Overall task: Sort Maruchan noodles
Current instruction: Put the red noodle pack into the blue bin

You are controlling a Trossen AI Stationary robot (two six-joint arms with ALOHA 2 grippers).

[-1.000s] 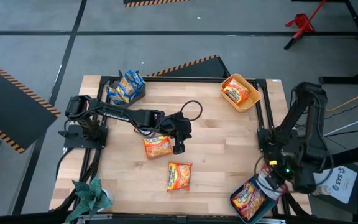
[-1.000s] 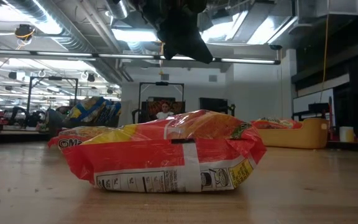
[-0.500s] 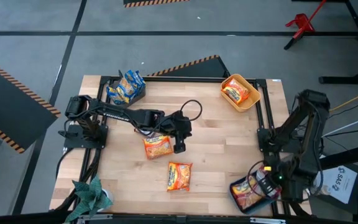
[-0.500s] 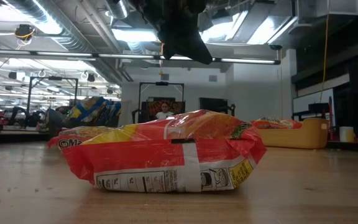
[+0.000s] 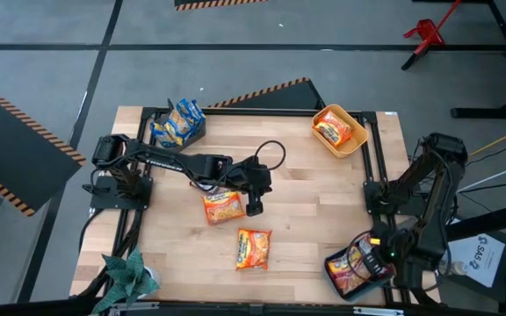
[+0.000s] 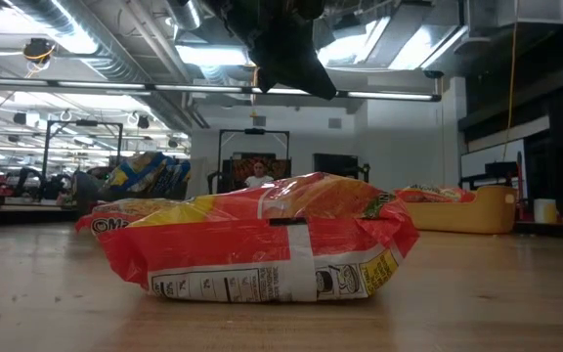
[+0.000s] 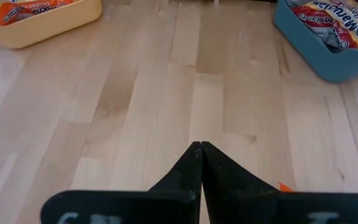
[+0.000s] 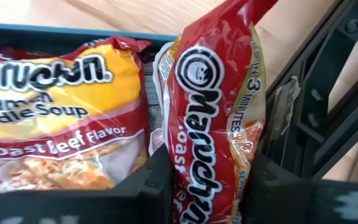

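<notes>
My right gripper (image 5: 379, 261) points down over the teal bin (image 5: 334, 279) at the table's near right corner, shut on a red Maruchan packet (image 8: 219, 106). Another red-and-yellow packet (image 8: 55, 124) lies flat in that bin. My left gripper (image 5: 253, 208) hangs shut above bare wood at mid-table, holding nothing, just right of an orange packet (image 5: 222, 207) that lies flat. A second orange packet (image 5: 253, 247) lies nearer the front edge. Blue packets (image 5: 178, 123) stand in the grey bin at the far left. One orange packet (image 5: 330, 132) lies in the yellow bin (image 5: 356, 139). My right gripper pinches the red packet between its two fingers (image 8: 157, 180) at the packet's upper end (image 8: 207, 174), which is squeezed narrow there. The fingers come from above, pointing down. The packet hangs lengthwise below them inside the teal bin, beside the packet lying there; whether its lower end touches the bin, I cannot tell.
The right arm's dark frame (image 8: 328, 112) runs close beside the held packet. Bare wood lies between the two loose orange packets and the teal bin. A green-leaved plant in a white pot sits at the near left corner.
My right gripper has sunk toward the teal bin with the red packet, which now hangs lower, inside the bin. The left arm and the loose packets have kept still.
</notes>
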